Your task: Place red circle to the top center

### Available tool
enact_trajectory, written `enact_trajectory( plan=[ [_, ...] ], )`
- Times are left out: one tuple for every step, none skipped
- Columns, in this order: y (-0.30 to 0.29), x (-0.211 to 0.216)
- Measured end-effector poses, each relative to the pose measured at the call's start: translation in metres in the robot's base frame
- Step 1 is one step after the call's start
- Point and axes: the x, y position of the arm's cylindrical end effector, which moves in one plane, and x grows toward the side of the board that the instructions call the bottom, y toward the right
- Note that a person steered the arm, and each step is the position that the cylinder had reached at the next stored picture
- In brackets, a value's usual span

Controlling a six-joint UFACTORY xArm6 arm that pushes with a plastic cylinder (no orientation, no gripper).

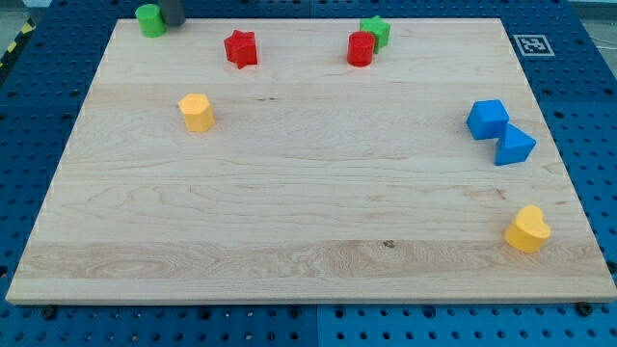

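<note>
beside red circle (361, 48), green star (377, 31) touching.

Look at the view's top left corner. You can see only a short, dark grey piece of my rod there, cut off by the view's top edge. The rest of my arm does not show at all. My tip (174, 23) is the low end of that piece. It sits right at the far edge of the board. It stands straight up and down, as far as you can tell from so little.
</note>
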Motion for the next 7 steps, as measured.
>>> enact_trajectory(
  plan=[
    [0.039, 0.004],
    [0.070, 0.017],
    [0.073, 0.017],
    [0.074, 0.017],
    [0.103, 0.017],
    [0.140, 0.023],
    [0.171, 0.054]
  ],
)
